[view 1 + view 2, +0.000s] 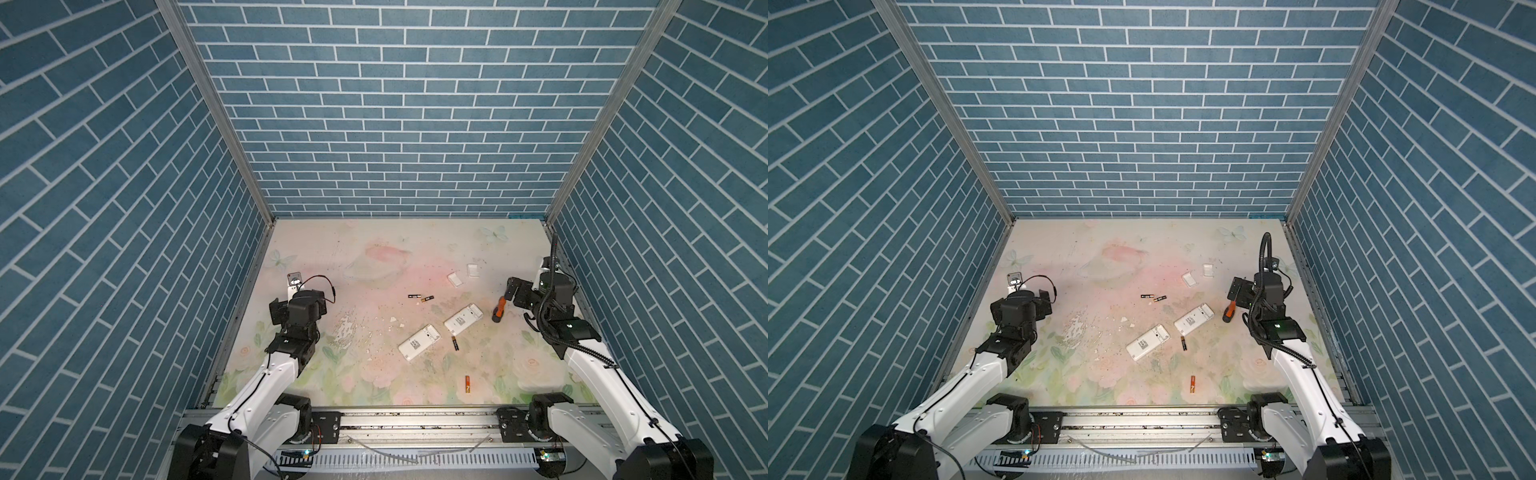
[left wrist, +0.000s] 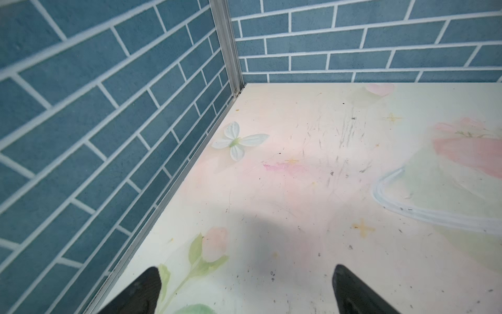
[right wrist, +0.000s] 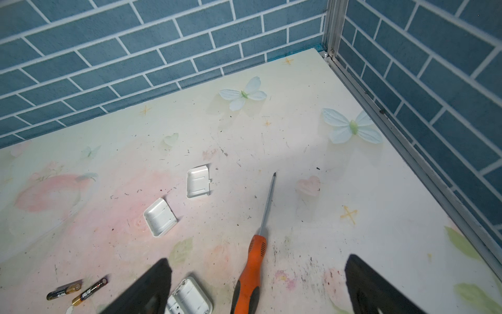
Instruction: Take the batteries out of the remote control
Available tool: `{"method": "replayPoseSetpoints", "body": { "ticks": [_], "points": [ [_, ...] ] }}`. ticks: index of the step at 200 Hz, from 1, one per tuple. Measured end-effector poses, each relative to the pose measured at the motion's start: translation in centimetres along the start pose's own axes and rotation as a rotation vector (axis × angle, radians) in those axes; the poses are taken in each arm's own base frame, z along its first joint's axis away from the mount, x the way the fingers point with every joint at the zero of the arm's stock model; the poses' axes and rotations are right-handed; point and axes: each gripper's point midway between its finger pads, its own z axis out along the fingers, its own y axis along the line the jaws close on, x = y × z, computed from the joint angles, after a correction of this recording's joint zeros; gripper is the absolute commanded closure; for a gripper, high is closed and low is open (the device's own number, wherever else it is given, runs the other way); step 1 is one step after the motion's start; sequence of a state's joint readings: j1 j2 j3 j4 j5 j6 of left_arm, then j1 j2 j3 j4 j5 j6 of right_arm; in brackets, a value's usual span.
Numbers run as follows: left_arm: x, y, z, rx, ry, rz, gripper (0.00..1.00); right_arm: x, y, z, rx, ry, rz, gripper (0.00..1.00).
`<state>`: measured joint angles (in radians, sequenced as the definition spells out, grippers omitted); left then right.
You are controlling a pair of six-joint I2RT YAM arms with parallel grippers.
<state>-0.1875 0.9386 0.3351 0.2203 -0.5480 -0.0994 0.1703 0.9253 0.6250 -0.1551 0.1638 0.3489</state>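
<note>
1. Top views, both: four batteries [image 1: 427,298] already out of the remotes and loose on the surface [image 1: 374,249].
2. Black pair [image 1: 1160,298] lying almost end to end behind the remotes, visible also in the right wrist view.
3. Third battery [image 1: 455,344] just beside the near remote [image 1: 419,343] and in front of the far remote [image 1: 463,319]. Orange battery [image 1: 467,383] alone, near the front edge.
4. Two covers [image 3: 160,217] off, lying toward the back right, well apart from both remotes. Screwdriver [image 3: 251,269] on the surface at the right, not held.
5. Left gripper [image 2: 245,269]: jaws wide apart, nothing between them, over bare surface at the left side.
6. Right gripper [image 3: 258,258]: jaws wide apart too, screwdriver handle seen between them but not gripped.
7. Judged as done, or nearly: four batteries out for two remotes. Bays too small in the top views to confirm as empty, and only a part of one remote visible in the right wrist view. Left, at most: a check of the bays.
</note>
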Motion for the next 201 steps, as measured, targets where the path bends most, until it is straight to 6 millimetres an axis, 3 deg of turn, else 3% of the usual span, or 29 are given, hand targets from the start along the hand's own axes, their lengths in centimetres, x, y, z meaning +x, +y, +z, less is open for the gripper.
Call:
{"method": "replayPoseSetpoints", "body": {
  "ticks": [62, 117, 172, 201],
  "points": [
    [-0.8, 0.0, 2.2, -0.015, -0.117, -0.030, 0.00, 1.1, 0.3, 0.6, -0.028, -0.002, -0.018, 0.01],
    [1.1, -0.8, 4.7, 0.020, -0.119, -0.026, 0.00, 2.2, -0.1, 0.8, -0.038, -0.043, -0.036, 0.01],
    [2.4, -3.2, 6.2, 0.132, -0.131, -0.008, 0.00, 2.2, -0.3, 1.5, -0.031, -0.084, -0.029, 0.01],
    [1.7, -4.0, 6.3, 0.173, -0.142, 0.000, 0.00, 1.9, -0.5, 2.0, -0.014, -0.101, -0.027, 0.01]
  ]
}}
